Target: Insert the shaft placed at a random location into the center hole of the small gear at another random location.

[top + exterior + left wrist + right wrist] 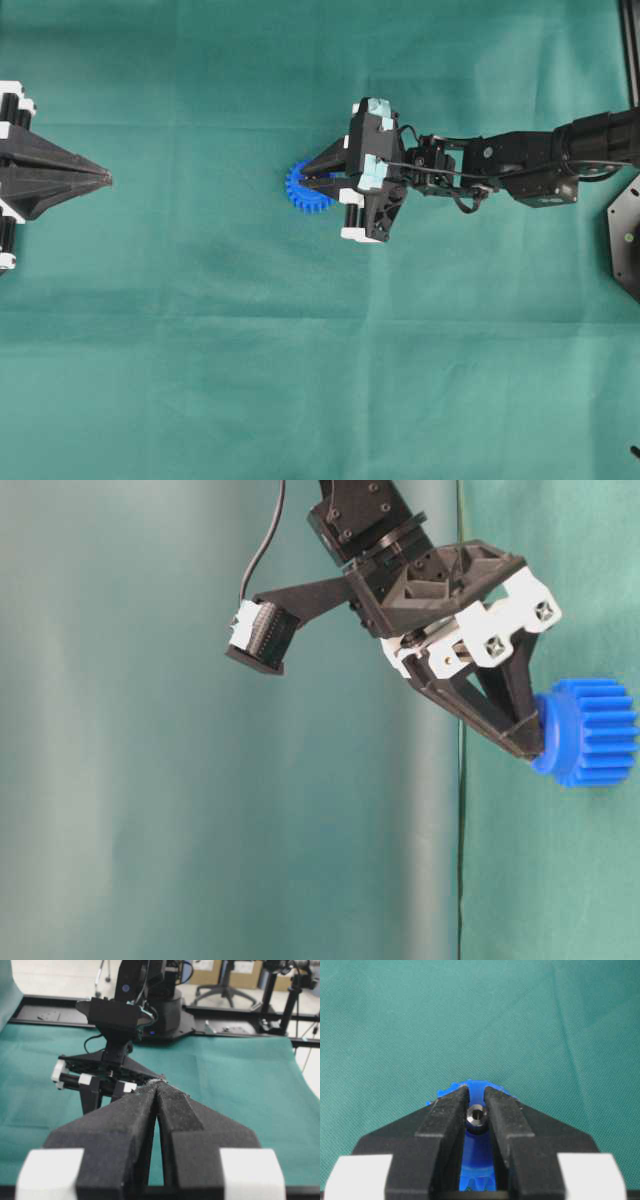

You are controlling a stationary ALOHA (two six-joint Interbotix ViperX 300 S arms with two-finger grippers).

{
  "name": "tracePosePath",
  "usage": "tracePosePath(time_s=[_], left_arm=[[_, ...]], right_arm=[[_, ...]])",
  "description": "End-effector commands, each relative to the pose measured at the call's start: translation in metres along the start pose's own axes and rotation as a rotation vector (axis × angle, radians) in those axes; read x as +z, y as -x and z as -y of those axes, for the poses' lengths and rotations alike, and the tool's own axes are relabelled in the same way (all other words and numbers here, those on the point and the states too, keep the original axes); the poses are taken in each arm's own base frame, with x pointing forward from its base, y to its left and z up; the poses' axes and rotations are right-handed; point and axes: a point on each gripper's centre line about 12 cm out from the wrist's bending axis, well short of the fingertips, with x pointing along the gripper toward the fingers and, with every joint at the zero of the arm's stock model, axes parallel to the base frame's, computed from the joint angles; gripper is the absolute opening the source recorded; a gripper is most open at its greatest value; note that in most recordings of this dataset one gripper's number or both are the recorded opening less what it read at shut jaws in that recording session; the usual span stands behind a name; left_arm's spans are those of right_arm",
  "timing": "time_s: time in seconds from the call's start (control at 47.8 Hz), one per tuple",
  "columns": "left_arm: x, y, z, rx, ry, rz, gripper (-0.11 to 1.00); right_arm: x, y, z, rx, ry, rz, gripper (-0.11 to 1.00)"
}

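Observation:
The small gear point(298, 190), bright blue and toothed, lies on the green cloth near the middle, and also shows at table level point(590, 730). My right gripper point(310, 178) reaches in from the right with its tips over the gear's hub point(530, 742). In the right wrist view the shaft point(476, 1115), a short silver pin, stands upright in the middle of the gear point(476, 1087). The right gripper point(476, 1092) has its fingers against both sides of the pin. The center hole is hidden under the shaft. My left gripper point(104, 180) rests shut and empty at the far left point(159, 1085).
Green cloth point(320, 380) covers the whole table. A black mounting plate point(625, 235) sits at the right edge. Beyond the cloth's far edge, the left wrist view shows the right arm's base point(160, 1005) and black rails.

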Motion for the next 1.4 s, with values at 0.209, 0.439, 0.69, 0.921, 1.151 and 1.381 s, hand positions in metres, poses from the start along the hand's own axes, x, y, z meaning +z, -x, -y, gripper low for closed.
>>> tracePosePath(time_s=[0.209,0.439,0.69,0.921,1.151,1.381], left_arm=[[0.003,-0.002,0.000,0.002,0.000,0.006,-0.01],[0.002,-0.002,0.000,0.002,0.000,0.008,-0.01],[0.003,-0.002,0.000,0.002,0.000,0.009,-0.01],[0.003,-0.002,0.000,0.002,0.000,0.012,-0.01],[0.003,-0.002,0.000,0.002,0.000,0.011,-0.01],[0.002,-0.002,0.000,0.002,0.000,0.008,-0.01]], right_arm=[[0.026,0.010,-0.003,0.008,-0.005,0.064,0.90],[0.060,0.036,-0.006,0.013,0.011,0.130,0.87],[0.100,0.077,-0.010,0.020,0.019,0.215,0.87],[0.100,0.082,-0.010,0.021,0.018,0.221,0.87],[0.088,0.097,-0.009,0.021,0.012,0.206,0.87],[0.062,0.133,-0.007,0.022,0.002,0.201,0.87]])
